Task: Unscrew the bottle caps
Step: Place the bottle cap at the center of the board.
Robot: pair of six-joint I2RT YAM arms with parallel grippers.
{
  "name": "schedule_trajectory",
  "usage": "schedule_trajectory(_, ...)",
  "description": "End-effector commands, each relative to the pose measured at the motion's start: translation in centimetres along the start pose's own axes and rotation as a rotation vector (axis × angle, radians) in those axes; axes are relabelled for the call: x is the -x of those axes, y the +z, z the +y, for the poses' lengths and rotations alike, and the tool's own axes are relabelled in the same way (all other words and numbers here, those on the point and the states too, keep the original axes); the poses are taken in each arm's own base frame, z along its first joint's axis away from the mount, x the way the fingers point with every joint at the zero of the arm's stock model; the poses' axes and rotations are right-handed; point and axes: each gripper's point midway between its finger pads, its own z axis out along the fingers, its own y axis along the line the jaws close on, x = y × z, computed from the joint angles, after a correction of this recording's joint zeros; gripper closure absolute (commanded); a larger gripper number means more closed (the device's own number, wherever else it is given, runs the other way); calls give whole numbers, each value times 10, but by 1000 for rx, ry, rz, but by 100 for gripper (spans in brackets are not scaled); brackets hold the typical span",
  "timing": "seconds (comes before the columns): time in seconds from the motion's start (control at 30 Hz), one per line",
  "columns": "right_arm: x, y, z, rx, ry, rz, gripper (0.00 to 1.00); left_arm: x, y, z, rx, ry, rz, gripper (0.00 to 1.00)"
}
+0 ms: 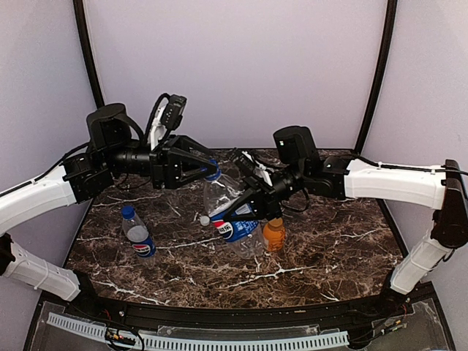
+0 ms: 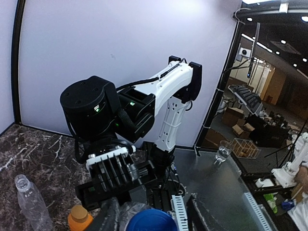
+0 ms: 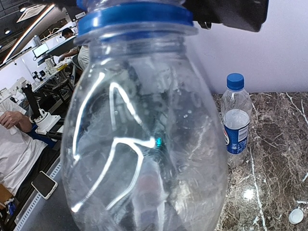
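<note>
While the right claw (image 1: 243,205) clamps the bottle (image 1: 223,194) mid-frame, neck pointing upper left, the blue cap (image 1: 213,175) sits inside the left claw (image 1: 209,170); pinched or not, can't tell.

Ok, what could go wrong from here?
The held bottle hangs tilted in the right gripper alone. When the left gripper at its blue cap twists, the clear body may buckle or slip. The orange bottle stands close by, so a drop could topple it. A freed cap might roll off the table.
</note>
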Motion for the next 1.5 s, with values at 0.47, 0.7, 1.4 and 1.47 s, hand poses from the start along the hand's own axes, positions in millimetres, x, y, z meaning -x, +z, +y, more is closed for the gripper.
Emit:
schedule_trajectory(0.47, 19, -11, -35, -246, -33, -38, 98, 8, -4, 8, 61, 1, -36, 82)
schedule_trajectory(0.7, 31, -43, -85, -619, -17, -103, 99, 25, -14, 53, 349, -83, -122, 86)
schedule_trajectory(1.4, 71, -116, -52, -757, -63, -272, 100, -48, -31, 133, 728, -106, 39, 82)
schedule_trajectory(1.47, 76, -131, -47, -788, -70, -291, 100, -70, -25, 140, 716, -119, 104, 82)
